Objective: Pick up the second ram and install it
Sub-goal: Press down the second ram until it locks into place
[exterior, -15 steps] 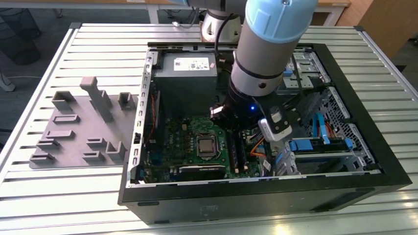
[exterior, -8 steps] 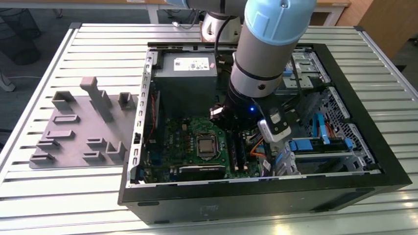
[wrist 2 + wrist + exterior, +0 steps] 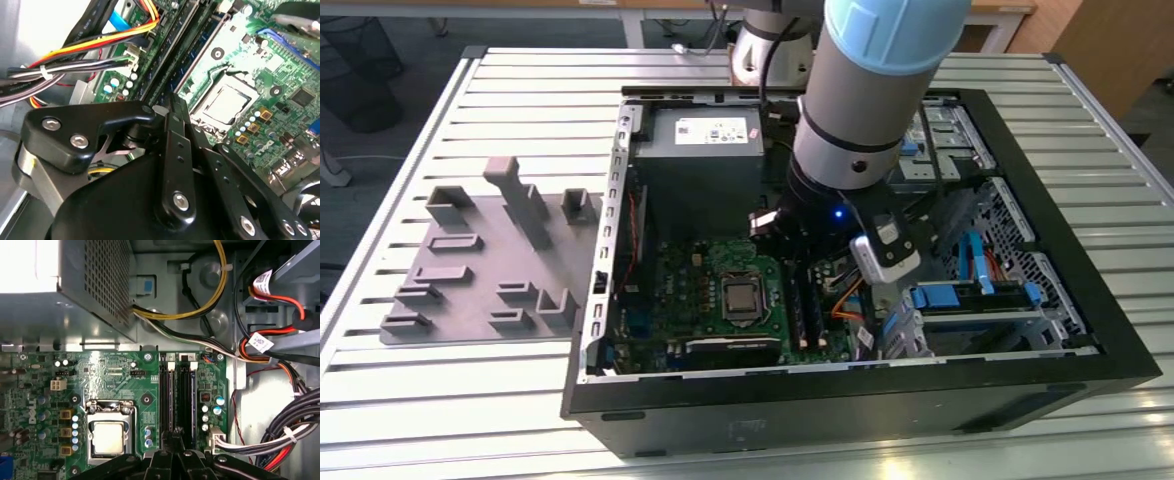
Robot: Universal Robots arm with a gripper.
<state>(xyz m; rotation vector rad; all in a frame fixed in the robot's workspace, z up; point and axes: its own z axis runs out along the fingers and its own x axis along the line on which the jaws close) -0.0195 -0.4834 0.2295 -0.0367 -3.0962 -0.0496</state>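
Second ram (image 3: 192, 397) apparently seated in its motherboard (image 3: 125, 390) slot, pincer (image 3: 178, 440) just above it, closed, grip state impossible to tell, whether release is left too.

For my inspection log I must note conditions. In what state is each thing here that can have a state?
Black metal computer case: open, side panel off.
Silver square processor: seated in its socket, uncovered, no cooler on it.
Long black memory slots: whether filled, cannot tell.
Grey plastic holder tray: flat on the slatted table, outside the case.
Black gripper: low over the memory slots.
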